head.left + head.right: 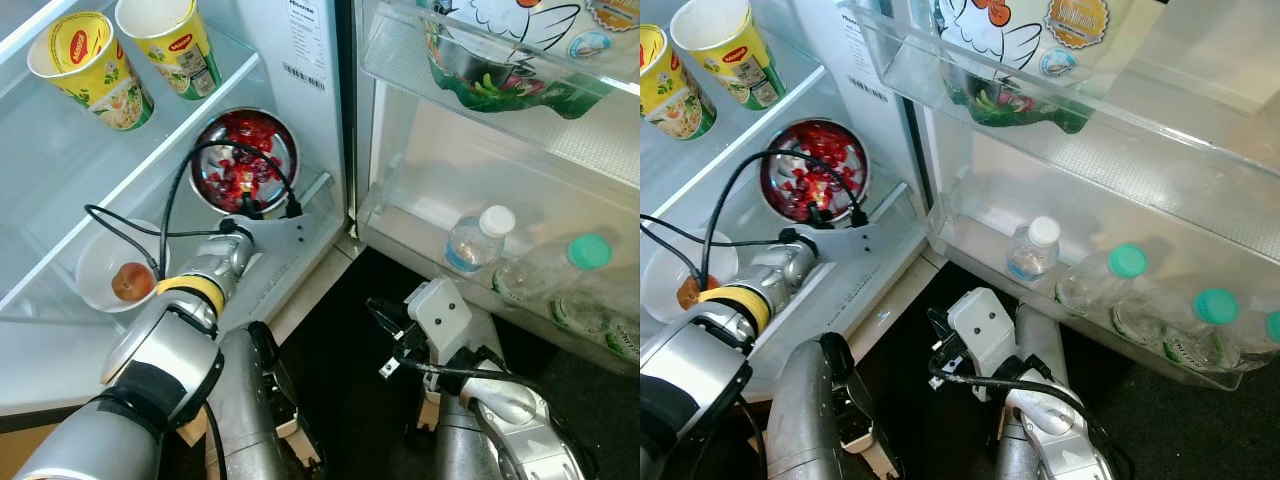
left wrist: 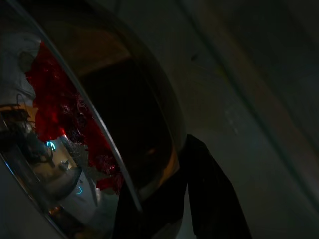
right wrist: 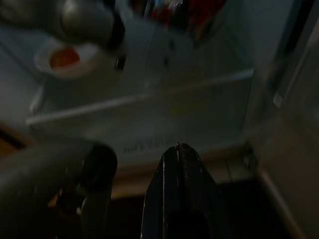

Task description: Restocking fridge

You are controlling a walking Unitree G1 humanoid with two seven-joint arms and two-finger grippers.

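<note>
Open fridge shelves (image 1: 60, 200) fill our left side, with the door racks (image 1: 480, 250) swung out on the right over a dark floor. At ten o'clock two yellow noodle cups (image 1: 90, 70) stand on the upper shelf. At nine o'clock a white bowl (image 1: 95, 262) holds a peach (image 1: 131, 282) on the lower shelf. Just right of it, toward eleven o'clock, our left claw (image 1: 262, 208) reaches to the near rim of a steel bowl of red fruit (image 1: 243, 160) held tilted above that same shelf; in the left wrist view one black finger (image 2: 214, 194) lies outside the bowl wall, the other against the rim, so the claw looks clamped on it. At five o'clock our right claw (image 3: 178, 164) hangs low before the fridge, fingers pressed together. At three o'clock water bottles (image 1: 478, 240) lie in the door's lower rack, and a package printed with a hen and a pot of vegetables (image 1: 500, 85) sits in the rack above.
</note>
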